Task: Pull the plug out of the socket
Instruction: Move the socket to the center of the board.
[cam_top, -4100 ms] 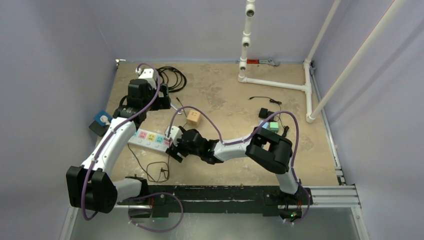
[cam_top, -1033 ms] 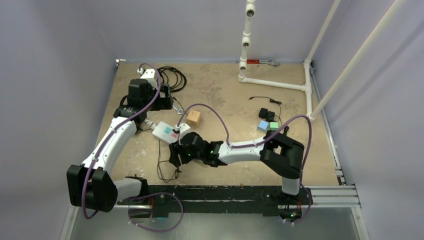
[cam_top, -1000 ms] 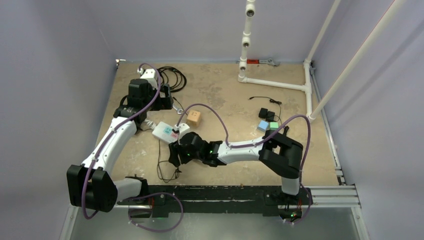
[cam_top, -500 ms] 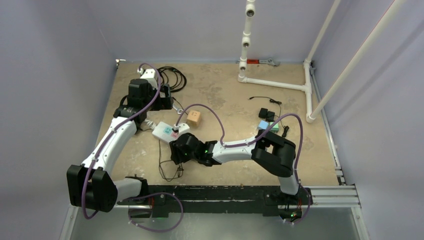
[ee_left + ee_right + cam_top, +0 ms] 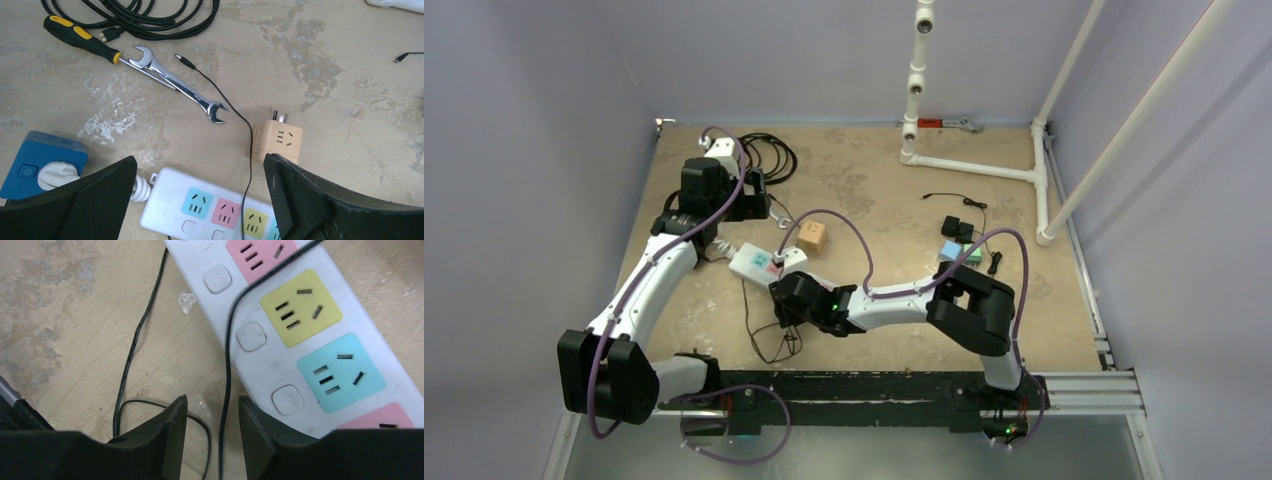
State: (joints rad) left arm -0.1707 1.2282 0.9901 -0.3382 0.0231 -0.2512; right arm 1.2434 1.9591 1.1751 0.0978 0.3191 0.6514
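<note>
Looks unfinished: shows the white plug (image 5: 792,257) seemingly seated in the blue socket box left of the power strip (image 5: 754,262). Finds the right claw (image 5: 212,405) narrow, straddling the thin cable (image 5: 227,355) at its 6 o'clock, clamping nothing; the left claw (image 5: 200,160) wide, empty. Leaves the pull.

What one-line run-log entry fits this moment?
right gripper: narrowly open, black cable between fingers | left gripper: wide open above power strip | strip sockets in view: no plug
</note>
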